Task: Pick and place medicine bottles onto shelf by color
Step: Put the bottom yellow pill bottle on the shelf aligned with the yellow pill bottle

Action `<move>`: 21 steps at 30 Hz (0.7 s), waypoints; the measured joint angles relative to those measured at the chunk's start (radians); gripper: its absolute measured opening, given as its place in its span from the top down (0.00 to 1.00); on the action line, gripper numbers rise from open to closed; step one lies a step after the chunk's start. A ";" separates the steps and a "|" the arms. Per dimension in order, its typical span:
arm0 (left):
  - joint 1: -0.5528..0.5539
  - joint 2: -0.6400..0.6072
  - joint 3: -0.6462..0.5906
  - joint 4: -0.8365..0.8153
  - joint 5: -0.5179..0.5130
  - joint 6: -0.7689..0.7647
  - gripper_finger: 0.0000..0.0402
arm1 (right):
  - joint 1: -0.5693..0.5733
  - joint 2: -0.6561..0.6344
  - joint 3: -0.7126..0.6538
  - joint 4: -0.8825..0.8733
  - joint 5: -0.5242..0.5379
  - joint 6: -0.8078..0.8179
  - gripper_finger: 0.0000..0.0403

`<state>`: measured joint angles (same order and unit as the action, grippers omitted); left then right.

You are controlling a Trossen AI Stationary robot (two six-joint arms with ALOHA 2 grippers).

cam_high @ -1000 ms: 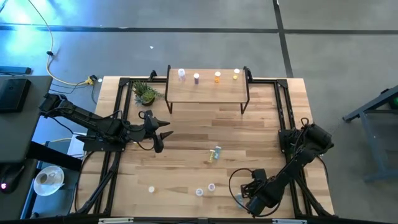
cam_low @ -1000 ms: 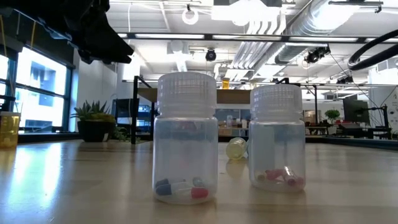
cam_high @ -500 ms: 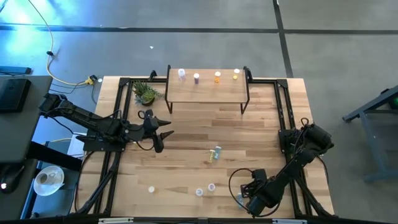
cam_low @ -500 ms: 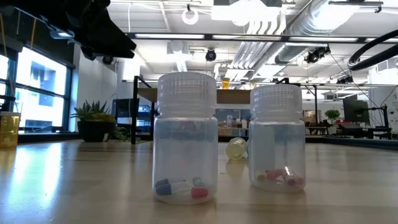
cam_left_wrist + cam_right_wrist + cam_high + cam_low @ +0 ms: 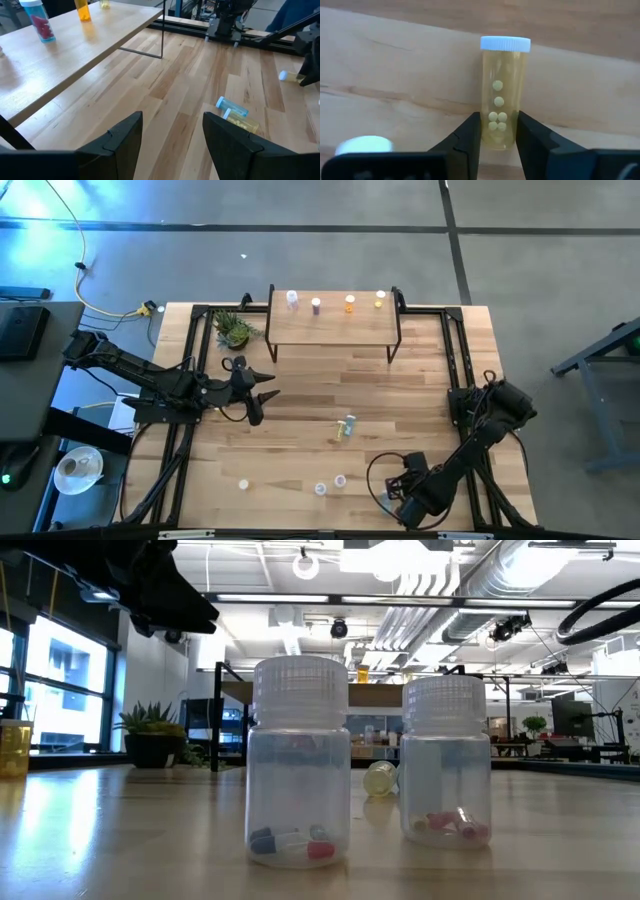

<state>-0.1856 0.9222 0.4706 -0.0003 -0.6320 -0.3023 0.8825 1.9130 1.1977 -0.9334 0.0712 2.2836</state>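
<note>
Right end effector (image 5: 498, 137) is down at the bench's near edge, toward its right corner, fingers (image 5: 470, 135) clamped on either side of a yellow bottle (image 5: 500, 107) with a white cap. Left end effector (image 5: 172, 140) hangs over the left half of the bench (image 5: 430, 390), jaws part open, nothing between them. Four bottles (image 5: 316, 304) line the shelf (image 5: 335, 328) by the far edge. A blue-capped bottle (image 5: 347, 425) lies mid-bench, and two clear bottles (image 5: 298, 765) stand near the front edge.
</note>
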 joint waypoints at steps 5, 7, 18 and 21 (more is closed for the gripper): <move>0.013 0.000 0.000 0.014 0.057 0.000 0.51 | -0.010 0.002 0.031 -0.025 0.124 -0.050 0.78; 0.024 0.000 0.000 0.027 0.101 0.000 0.51 | -0.021 0.002 0.048 -0.034 0.172 -0.096 0.78; 0.087 0.000 0.000 0.112 0.299 0.077 0.51 | -0.113 0.000 0.239 -0.159 0.480 -0.470 0.78; 0.106 0.000 0.000 0.182 0.349 0.119 0.51 | -0.144 -0.010 0.321 -0.250 0.556 -0.575 0.78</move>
<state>-0.0791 0.9226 0.4706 0.1816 -0.2826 -0.1830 0.7384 1.9029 1.5185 -1.1837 0.6275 1.7090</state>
